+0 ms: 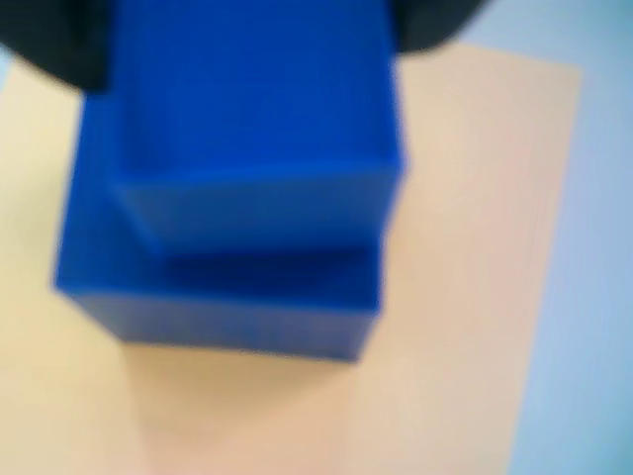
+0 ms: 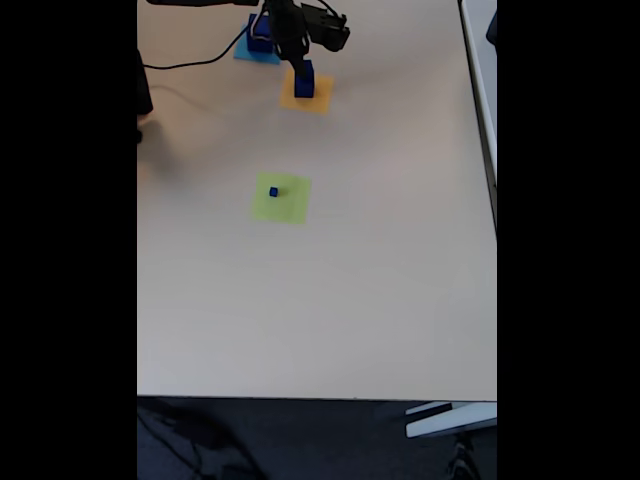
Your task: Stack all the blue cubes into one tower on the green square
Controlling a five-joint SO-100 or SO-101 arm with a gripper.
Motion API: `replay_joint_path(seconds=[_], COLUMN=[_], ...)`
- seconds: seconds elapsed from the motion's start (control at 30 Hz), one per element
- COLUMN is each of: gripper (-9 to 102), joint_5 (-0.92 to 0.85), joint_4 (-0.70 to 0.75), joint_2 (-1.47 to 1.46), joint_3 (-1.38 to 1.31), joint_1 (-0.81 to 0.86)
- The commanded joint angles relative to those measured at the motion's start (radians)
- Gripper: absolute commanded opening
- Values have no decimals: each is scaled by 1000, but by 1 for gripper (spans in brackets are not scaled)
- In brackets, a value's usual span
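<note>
Resting on the pale beige surface (image 2: 330,300) in the fixed view are three flat paper squares: a lime-green square (image 2: 281,199) near the middle, an orange square (image 2: 318,98) farther up, and a light-blue square (image 2: 248,53) at the top, partly covered. Small dark blue cube (image 2: 273,192): sits alone on the green square, toward its upper left part. Cube at the orange square (image 2: 304,80): dark blue, standing over the paper with the black arm (image 2: 300,25) directly above it. Further dark blue cube (image 2: 261,35): on the light-blue square, beside the arm. Wrist view, blurred: a blue cube (image 1: 257,109) fills the upper centre, flanked at its top corners by dark jaw parts; below it shows a second, wider blue block face (image 1: 218,297), and whether the upper cube touches it cannot be told. Orange paper (image 1: 465,247) lies beneath both. Gripper (image 2: 303,68): jaws are opening around the cube at the orange square, one dark part at each side of it. Black cable (image 2: 190,62): runs across the surface from the left edge toward the arm.
</note>
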Motion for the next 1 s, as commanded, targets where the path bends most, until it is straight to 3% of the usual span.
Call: replay_joint_path(seconds=[0.0, 0.5, 0.97], gripper=[13, 18, 29], joint_5=[-2, -28, -364], joint_4=[-14, -29, -29], joint_2=[89, 87, 67], joint_3=[-6, -14, -268], joint_1=[-8, -11, 5])
